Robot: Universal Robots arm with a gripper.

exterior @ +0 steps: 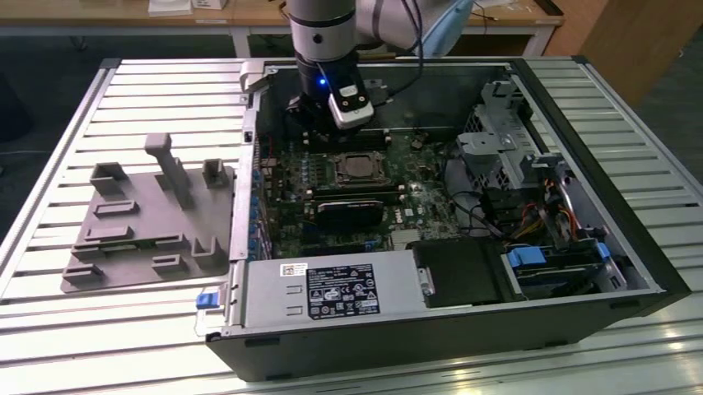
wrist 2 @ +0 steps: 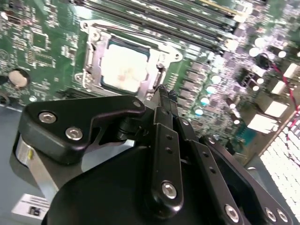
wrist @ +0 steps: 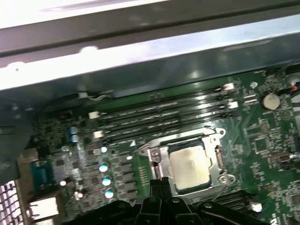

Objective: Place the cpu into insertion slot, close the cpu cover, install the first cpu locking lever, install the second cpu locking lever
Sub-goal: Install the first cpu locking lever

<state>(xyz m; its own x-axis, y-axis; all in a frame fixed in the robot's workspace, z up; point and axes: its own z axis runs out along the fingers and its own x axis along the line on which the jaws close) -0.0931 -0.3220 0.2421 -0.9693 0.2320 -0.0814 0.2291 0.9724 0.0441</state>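
The cpu [wrist 2: 123, 70] [wrist: 190, 164] lies flat in the insertion slot [exterior: 354, 168] of the green motherboard, pale top up. The cpu cover [wrist 2: 91, 56] [wrist: 157, 157] lies down around it as a silver frame. Thin wire levers run along the frame's edges; whether they are latched I cannot tell. My gripper [wrist 2: 161, 93] [wrist: 161, 183] hovers just beside the socket, toward the memory slots, with its black fingers pressed together and holding nothing. In the exterior view the gripper [exterior: 318, 132] hangs inside the open case, just behind the socket.
Long black memory slots [wrist: 164, 112] run behind the socket, close to the case wall [wrist: 140, 51]. A black card [exterior: 351, 212], the power supply [exterior: 329, 292] and a drive cage [exterior: 516, 148] crowd the case. A grey fixture plate [exterior: 143, 222] lies on the table at the exterior view's left.
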